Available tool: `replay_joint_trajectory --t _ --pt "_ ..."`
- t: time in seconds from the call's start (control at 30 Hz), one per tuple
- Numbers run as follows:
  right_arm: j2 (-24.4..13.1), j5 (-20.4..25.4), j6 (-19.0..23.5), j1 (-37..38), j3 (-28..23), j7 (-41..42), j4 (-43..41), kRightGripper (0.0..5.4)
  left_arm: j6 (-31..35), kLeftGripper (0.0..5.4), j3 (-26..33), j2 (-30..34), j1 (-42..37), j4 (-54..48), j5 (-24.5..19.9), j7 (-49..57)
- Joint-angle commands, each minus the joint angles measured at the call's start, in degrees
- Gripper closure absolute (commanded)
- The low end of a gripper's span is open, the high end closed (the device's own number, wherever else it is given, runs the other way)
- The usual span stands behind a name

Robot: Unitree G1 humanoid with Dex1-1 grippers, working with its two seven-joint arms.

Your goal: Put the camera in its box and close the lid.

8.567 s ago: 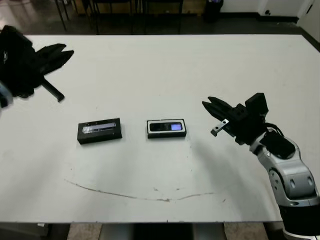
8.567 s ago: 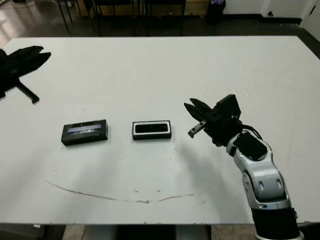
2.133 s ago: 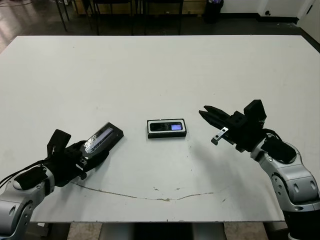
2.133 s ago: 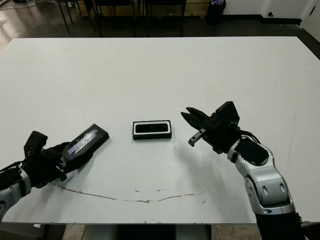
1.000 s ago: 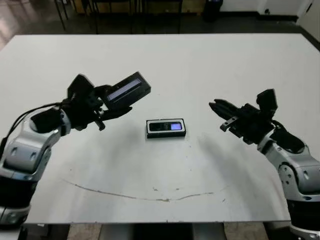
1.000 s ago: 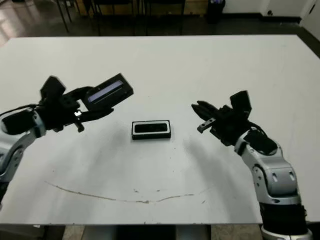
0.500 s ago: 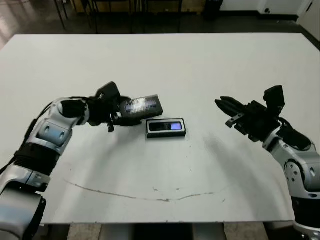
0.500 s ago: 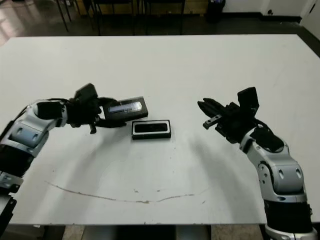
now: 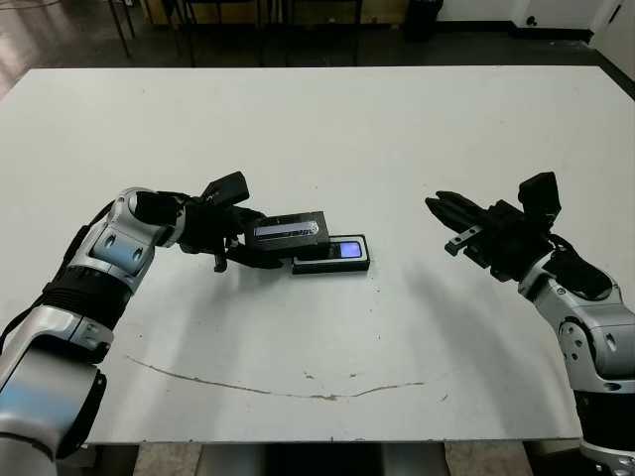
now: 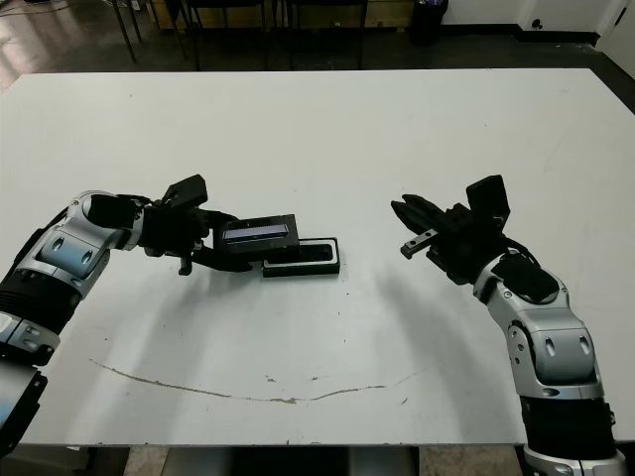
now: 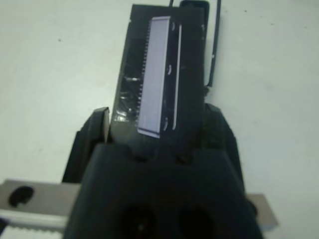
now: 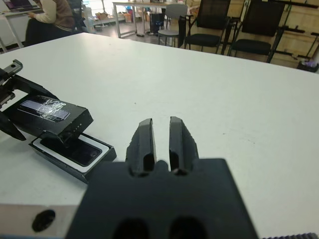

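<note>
One box (image 9: 347, 260) is sitting near the middle of the white bench (image 9: 397, 139), and everything else is placed around it. To the left of the box, the left gripper (image 9: 250, 248) is reaching in low over the bench, its two black fingers clamped on the one lid (image 9: 288, 230). The lid is hanging level, its pale strip facing up, overlapping the box's left end and covering that part from above; whether it is touching the box's rim cannot be told. One camera (image 9: 342, 251) is lying flat inside the box, a small bluish reflection on its dark face showing at the right end, the end the lid is not covering. The white lining is showing as a thin border around the camera. To the right of the box, well apart from it, the right gripper (image 9: 444, 210) is hovering above the bench with nothing in it, pointing toward the box, its two fingers (image 12: 146, 142) standing close together with only a narrow gap between them. Beyond the bench, one seated person (image 12: 49, 16) is showing at the far edge of the right wrist view.
</note>
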Motion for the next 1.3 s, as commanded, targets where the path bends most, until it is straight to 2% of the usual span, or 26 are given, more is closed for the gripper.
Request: replay_joint_trajectory --t 0.03,0.3,0.53,0.8,1.07,1.3 --pt "0.0 -1.0 -0.8 1.1 0.4 0.0 0.7 5.4 0.7 3.6 0.0 -0.4 0.0 1.5 0.3 -1.3" --pt "-0.1 -1.1 -2.4 1.5 0.4 0.7 1.2 5.4 1.1 3.6 -0.2 -2.0 -0.4 3.2 0.8 -2.9" --pt "-0.3 -1.2 -1.6 1.8 0.2 0.1 0.6 5.4 0.3 3.6 -1.5 -3.1 0.4 3.3 2.9 -1.9" --pt "-0.4 -1.3 -2.8 1.5 0.5 0.9 1.3 5.4 0.3 3.64 -0.8 -4.1 1.1 3.1 2.4 -1.7" --pt "-0.4 -1.4 -2.2 1.7 0.3 0.5 0.7 5.4 -0.1 3.64 -0.4 -4.8 1.2 3.4 2.2 -1.7" --pt "0.0 -1.2 -3.9 1.8 0.3 1.5 1.9 5.4 1.5 3.64 -0.7 -5.7 1.3 1.5 3.8 2.2"
